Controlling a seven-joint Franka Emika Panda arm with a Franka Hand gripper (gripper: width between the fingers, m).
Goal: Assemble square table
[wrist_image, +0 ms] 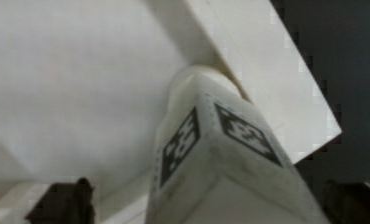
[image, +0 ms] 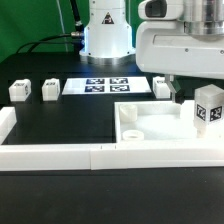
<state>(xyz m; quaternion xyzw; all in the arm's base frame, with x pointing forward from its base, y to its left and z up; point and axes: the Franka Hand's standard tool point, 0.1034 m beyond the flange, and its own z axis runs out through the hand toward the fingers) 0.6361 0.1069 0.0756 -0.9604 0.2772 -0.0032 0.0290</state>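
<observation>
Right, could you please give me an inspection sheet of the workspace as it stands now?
Surface: black table, with a low white wall along its front.
Job's things: tabletop lies rim up. One leg stands upright at its corner on the exterior view's right. Three more legs sit loose on the table.
Clutter: nothing seen.
Grippers: gripper is at the upright leg, which shows between its fingers in the wrist view; it is open, not gripping.
Cables: what looks like a dark cable by the robot base.
Surroundings: marker board, green backdrop.
</observation>
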